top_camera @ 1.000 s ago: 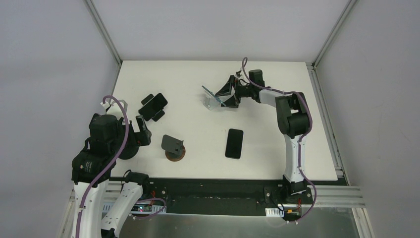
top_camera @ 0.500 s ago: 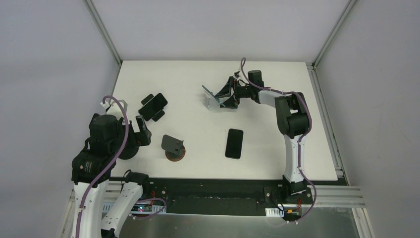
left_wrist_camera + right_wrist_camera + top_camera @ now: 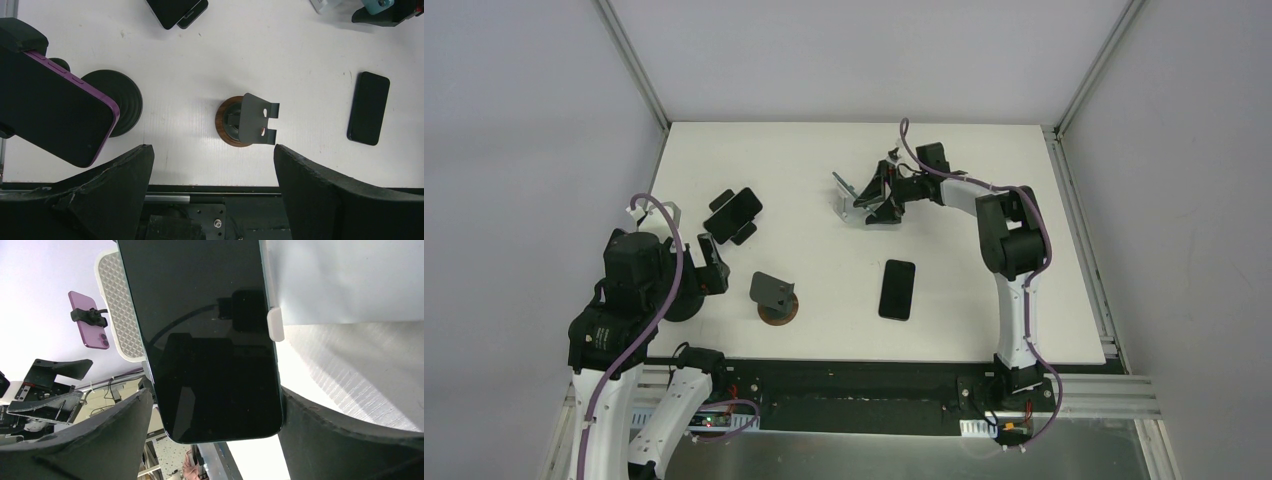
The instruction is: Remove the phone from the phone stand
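**A:** Where is the phone sitting?

**B:** We are looking at a dark-screened phone (image 3: 200,330) leaning in a white phone stand (image 3: 118,315) at the far middle of the counter (image 3: 764,160). A small white clip (image 3: 275,324) is hugging one of its long edges.

**A:** And the end effectors?

**B:** The right end effector (image 3: 215,395) is clamping the phone across its width, with its fingers (image 3: 320,440) against both long edges. The left end effector (image 3: 212,152) is hovering with its jaws wide apart, holding nothing, well apart from the phone.

**A:** How are we judging the handling?

**B:** We are reading it as rigid, glass-faced and smooth, so probably slippery, and fairly light. We are favouring the long edges over the screen. The stand looks light, so it may lift along with the phone.
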`<action>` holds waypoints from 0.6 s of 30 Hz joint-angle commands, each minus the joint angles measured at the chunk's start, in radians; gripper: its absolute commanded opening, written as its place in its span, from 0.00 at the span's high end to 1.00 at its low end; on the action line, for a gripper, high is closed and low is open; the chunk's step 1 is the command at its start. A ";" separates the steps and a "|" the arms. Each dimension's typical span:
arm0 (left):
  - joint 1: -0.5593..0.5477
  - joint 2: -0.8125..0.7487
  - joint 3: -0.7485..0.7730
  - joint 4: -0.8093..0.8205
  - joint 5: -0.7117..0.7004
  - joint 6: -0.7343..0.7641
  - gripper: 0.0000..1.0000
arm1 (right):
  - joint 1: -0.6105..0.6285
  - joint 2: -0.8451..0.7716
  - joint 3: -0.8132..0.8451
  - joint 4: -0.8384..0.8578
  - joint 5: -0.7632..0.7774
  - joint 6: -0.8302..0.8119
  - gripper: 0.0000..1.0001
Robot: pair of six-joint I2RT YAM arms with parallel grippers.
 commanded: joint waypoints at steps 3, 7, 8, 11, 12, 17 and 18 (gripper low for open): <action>-0.008 -0.014 0.003 0.007 -0.012 -0.012 0.07 | 0.005 0.013 0.077 -0.066 -0.001 -0.044 0.11; -0.006 -0.014 0.003 0.008 -0.012 -0.012 0.07 | 0.006 0.021 0.093 -0.078 0.010 -0.044 0.08; -0.007 -0.014 0.003 0.007 -0.012 -0.012 0.07 | 0.006 0.021 0.095 -0.079 0.013 -0.043 0.08; -0.007 -0.014 0.002 0.008 -0.010 -0.013 0.07 | 0.006 0.027 0.103 -0.081 0.017 -0.043 0.05; -0.007 -0.014 0.002 0.007 -0.010 -0.013 0.07 | 0.006 0.029 0.107 -0.085 0.018 -0.043 0.05; -0.007 -0.014 0.000 0.008 -0.011 -0.013 0.07 | 0.006 0.044 0.129 -0.100 0.007 -0.045 0.08; -0.007 -0.014 0.000 0.008 -0.012 -0.013 0.07 | 0.006 0.046 0.133 -0.102 0.005 -0.043 0.09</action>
